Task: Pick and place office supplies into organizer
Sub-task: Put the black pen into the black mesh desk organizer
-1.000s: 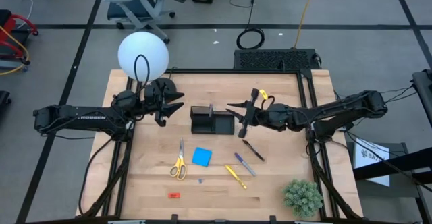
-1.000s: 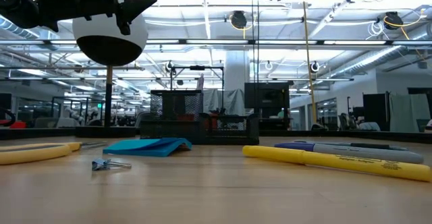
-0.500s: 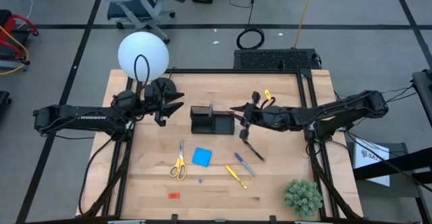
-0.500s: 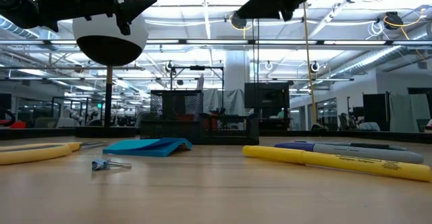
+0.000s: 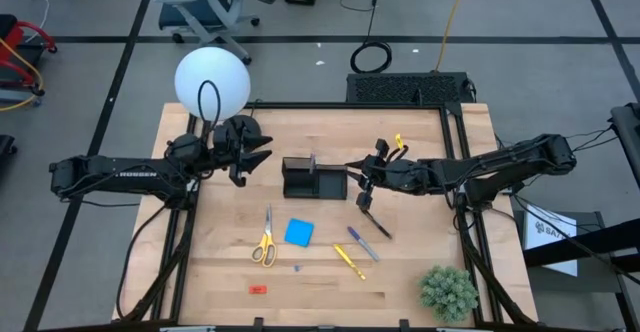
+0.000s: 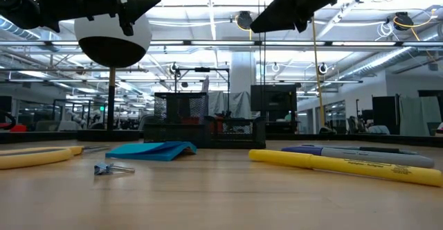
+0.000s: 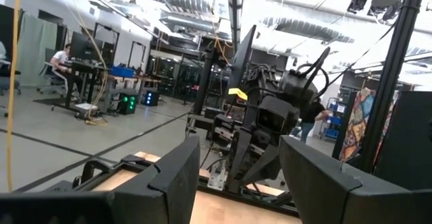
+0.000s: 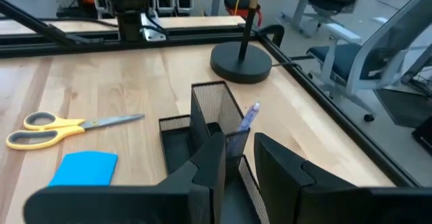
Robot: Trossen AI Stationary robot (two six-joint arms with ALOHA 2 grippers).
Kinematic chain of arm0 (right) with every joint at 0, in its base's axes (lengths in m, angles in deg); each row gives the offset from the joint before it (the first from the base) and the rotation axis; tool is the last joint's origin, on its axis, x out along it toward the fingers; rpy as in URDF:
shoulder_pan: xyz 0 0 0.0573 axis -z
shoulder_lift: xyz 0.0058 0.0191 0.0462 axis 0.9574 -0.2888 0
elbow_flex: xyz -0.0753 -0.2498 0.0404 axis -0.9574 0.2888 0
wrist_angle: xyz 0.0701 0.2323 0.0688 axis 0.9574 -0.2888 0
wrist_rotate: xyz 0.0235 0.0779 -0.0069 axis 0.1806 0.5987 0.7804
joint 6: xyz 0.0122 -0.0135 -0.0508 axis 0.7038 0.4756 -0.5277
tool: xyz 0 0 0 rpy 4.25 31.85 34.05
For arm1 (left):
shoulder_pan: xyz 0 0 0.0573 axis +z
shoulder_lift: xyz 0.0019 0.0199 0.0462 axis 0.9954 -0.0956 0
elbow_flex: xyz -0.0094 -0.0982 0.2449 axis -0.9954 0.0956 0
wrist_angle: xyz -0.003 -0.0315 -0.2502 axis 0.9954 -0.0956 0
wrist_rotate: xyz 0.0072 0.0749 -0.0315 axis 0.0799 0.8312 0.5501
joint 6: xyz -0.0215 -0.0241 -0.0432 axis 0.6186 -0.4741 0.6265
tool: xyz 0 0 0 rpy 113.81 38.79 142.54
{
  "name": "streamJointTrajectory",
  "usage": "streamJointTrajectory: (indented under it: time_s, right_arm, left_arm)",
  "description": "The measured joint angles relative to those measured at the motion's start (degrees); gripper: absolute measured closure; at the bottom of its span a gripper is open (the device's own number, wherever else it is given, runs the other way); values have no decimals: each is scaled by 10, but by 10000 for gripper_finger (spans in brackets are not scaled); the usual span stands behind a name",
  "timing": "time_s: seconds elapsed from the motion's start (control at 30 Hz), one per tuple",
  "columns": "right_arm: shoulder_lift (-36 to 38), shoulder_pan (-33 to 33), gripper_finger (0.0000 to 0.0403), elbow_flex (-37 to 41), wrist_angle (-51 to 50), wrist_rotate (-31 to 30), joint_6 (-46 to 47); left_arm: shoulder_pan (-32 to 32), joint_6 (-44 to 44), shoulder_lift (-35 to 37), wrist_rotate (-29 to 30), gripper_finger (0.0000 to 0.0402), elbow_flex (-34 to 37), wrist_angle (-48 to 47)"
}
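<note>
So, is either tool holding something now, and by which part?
Nothing is held. The left tool and the right tool are open; the pen beyond the right one seems to stand in the organizer.

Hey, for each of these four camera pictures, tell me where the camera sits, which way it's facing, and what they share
High view: above, looking straight down on the table; both arms show.
Low view: table height, looking level across the yellow pen into the room; arms overhead.
Left wrist view: on the left arm, facing the right arm; own open left gripper.
Right wrist view: on the right arm, facing the organizer; own right gripper.
Shared: scissors and blue pad in high and right wrist.
</note>
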Motion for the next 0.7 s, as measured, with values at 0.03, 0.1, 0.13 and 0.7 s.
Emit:
streamJointTrajectory:
  time_s: [0.03, 0.1, 0.13, 0.7]
  right_arm:
    - [0, 0, 332, 0, -4, 0, 4]
    - [0, 1, 332, 0, -12, -1, 12]
    - [0, 1, 332, 0, -17, -1, 14]
    - [-25, 5, 332, -79, -336, -1, 234]
  left_arm:
    - [0, 0, 0, 0, 192, 0, 0]
    - [0, 0, 0, 0, 192, 0, 0]
    - [0, 0, 0, 0, 192, 0, 0]
    - [0, 0, 0, 0, 192, 0, 0]
